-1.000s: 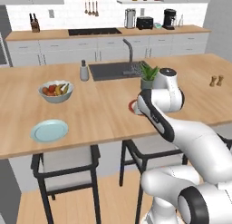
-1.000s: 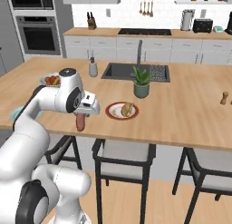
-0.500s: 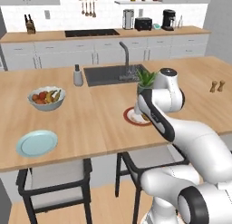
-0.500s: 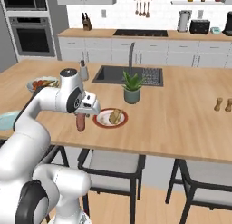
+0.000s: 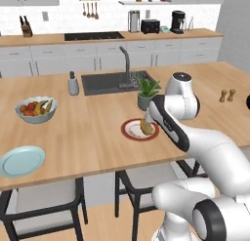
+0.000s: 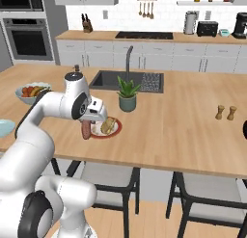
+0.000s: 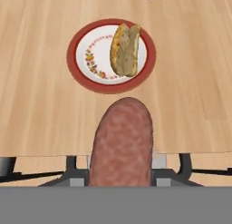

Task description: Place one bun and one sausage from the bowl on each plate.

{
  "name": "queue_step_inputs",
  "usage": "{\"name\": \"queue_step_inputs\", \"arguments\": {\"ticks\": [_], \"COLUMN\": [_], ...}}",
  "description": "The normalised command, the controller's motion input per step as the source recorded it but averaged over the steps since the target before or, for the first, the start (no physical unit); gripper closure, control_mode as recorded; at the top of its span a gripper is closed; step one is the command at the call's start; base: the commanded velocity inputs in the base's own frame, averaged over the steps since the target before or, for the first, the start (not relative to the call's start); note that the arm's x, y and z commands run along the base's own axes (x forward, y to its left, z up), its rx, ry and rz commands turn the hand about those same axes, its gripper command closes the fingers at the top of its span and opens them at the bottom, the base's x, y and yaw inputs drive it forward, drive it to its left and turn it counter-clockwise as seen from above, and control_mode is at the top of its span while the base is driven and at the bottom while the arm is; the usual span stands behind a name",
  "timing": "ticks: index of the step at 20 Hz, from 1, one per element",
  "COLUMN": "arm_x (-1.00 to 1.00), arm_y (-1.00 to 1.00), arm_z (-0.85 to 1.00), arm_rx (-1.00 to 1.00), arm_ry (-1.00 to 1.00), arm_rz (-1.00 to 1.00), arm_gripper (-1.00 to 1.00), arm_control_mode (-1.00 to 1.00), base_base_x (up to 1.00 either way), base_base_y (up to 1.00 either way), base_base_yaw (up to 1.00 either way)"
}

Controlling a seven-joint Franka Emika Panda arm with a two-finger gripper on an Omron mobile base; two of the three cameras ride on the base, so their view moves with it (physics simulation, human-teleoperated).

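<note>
The wooden counter (image 5: 97, 128) carries a red-rimmed plate (image 5: 132, 131) near its front edge, a blue plate (image 5: 21, 161) at the left front, a fruit bowl (image 5: 35, 110), a potted plant (image 5: 146, 92) beside the sink (image 5: 105, 83).

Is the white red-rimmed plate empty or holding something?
Holding something: one golden-tan bun lies on the red-rimmed plate; no sausage on it yet.

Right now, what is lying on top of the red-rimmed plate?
One bun lies on the red-rimmed plate, toward one side. The patterned white centre beside it is bare. What the bun covers cannot be seen. The sausage is not yet on it.
</note>
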Motion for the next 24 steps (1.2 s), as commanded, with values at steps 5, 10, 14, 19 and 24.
{"name": "queue_step_inputs", "arguments": {"ticks": [5,10,14,19,24], "arm_x": [0.00,0.09,0.73,0.96,0.87], "arm_y": [0.00,0.11,0.78,0.53,-0.02], "arm_z": [0.00,-0.02,-0.14,-0.12,-0.30], "arm_rx": [0.00,0.00,-0.03,-0.01,0.00], "arm_ry": [0.00,0.00,0.00,0.00,0.00], "arm_rz": [0.00,0.00,0.00,0.00,0.00], "arm_gripper": [1.00,1.00,1.00,1.00,1.00], "arm_control_mode": [1.00,-1.00,-1.00,-1.00,-1.00], "base_base_x": [0.50,0.34,0.00,0.00,0.00], "base_base_y": [0.01,0.24,0.00,0.00,0.00], "base_base_yaw": [0.00,0.00,0.00,0.00,0.00]}}
